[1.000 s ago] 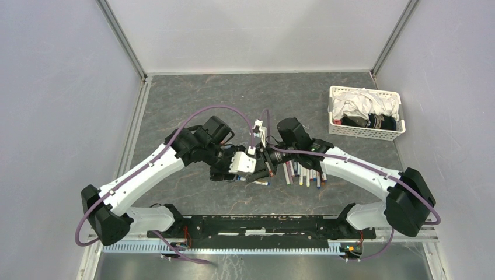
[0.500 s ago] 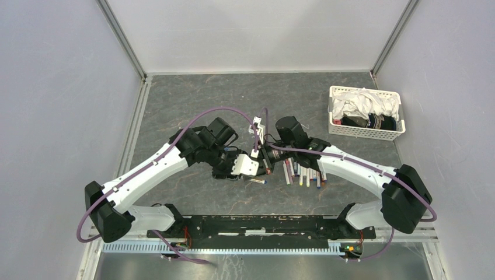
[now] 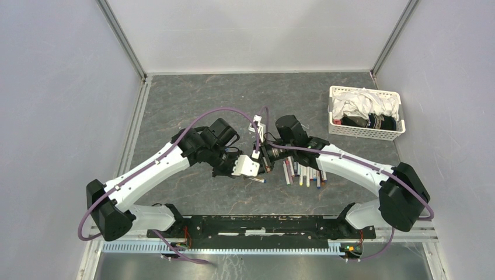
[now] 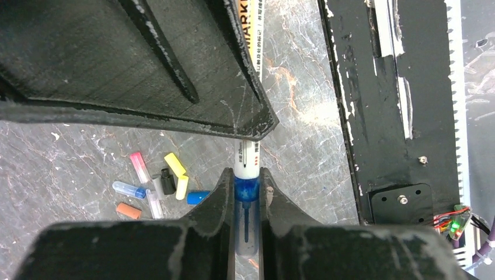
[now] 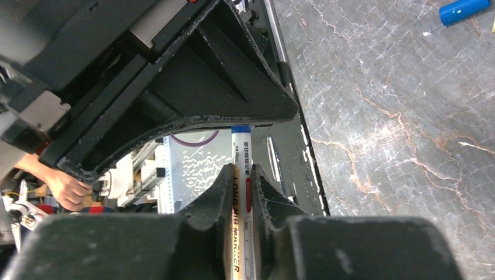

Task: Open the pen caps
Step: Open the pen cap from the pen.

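One white-barrelled pen (image 4: 250, 153) is held in the air between the two arms, above the middle of the bench (image 3: 192, 99), with its blue cap (image 4: 246, 191) pointing toward the left arm. The left tool (image 4: 243, 182) is pressed together on that cap, one finger on each side. The right tool (image 5: 240, 179) pinches the printed barrel a little further along, so cap and barrel are each held apart from the other. The pen looks light and rigid, its smooth plastic likely to slip. The cap is short and offers little surface, so the hold sits best square across its middle. The barrel is best taken close to the joint, which limits bending. A straight pull along the pen's axis seems called for, since a skewed one could twist the cap out of the fingers or flick it away. On the bench below the left tool lie loose caps (image 4: 174, 164) in pink, yellow, black, blue and orange, near one another. The other pens (image 3: 303, 174) lie in a row just beside the right tool, and a white basket (image 3: 365, 133) of cloth stands well apart at the far right.
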`<state>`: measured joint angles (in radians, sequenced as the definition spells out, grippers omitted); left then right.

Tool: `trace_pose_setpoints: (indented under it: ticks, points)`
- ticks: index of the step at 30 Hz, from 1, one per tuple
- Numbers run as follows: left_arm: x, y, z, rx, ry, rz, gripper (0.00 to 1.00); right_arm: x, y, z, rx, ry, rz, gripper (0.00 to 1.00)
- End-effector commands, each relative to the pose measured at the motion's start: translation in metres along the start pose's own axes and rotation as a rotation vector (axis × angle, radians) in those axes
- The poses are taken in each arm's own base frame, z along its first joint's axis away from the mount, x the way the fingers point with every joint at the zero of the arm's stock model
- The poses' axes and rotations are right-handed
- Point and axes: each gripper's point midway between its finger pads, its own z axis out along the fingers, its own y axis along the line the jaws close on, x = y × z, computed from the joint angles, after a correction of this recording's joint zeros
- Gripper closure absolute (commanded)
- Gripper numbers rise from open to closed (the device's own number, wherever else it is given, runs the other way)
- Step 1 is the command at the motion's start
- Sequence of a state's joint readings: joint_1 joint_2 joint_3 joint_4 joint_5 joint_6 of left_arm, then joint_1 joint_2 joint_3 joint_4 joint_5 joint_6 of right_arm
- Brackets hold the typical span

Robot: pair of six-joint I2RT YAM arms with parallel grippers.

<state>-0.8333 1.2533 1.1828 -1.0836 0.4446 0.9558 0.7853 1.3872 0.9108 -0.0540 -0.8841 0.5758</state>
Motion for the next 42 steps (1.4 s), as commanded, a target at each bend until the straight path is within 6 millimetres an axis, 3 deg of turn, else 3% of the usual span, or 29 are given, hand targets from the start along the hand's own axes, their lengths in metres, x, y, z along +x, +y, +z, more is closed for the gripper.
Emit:
trace_pose_setpoints:
  ticks: [1,4,7,12,16,24,27,32,37,42]
  points:
    - [-0.012,0.005,-0.002,0.003,-0.029,0.039,0.98,-0.022,0.017,0.006,-0.062,-0.059,-0.047,0.76]
    - [-0.012,0.005,-0.001,0.005,-0.025,0.028,0.98,-0.020,0.018,0.011,-0.075,-0.050,-0.041,0.63]
    - [-0.014,0.008,-0.001,-0.012,-0.036,0.009,0.98,-0.018,0.020,0.014,-0.093,-0.046,-0.036,0.61]
    - [-0.012,0.008,-0.002,-0.024,-0.030,0.012,0.98,-0.008,0.024,0.016,-0.147,0.012,-0.016,0.62]
    - [-0.009,0.009,-0.004,-0.034,-0.018,0.037,0.98,0.005,0.013,0.017,-0.109,0.105,0.006,0.65]
    - [-0.014,0.011,-0.004,-0.031,-0.031,0.052,0.98,0.000,0.016,0.027,-0.147,0.145,0.023,0.69]
    - [-0.016,0.012,-0.005,-0.030,-0.036,0.061,0.98,-0.003,0.012,0.035,-0.145,0.158,0.043,0.75]
    - [-0.018,0.013,-0.005,-0.025,-0.035,0.080,0.98,-0.016,0.006,0.048,-0.153,0.162,0.068,1.00]
    - [-0.017,0.016,-0.006,-0.044,-0.031,0.078,0.98,-0.036,0.003,0.052,-0.135,0.126,0.044,1.00]
    - [-0.016,0.028,-0.005,-0.135,-0.035,0.010,0.98,-0.074,-0.002,0.035,-0.049,-0.109,0.003,1.00]
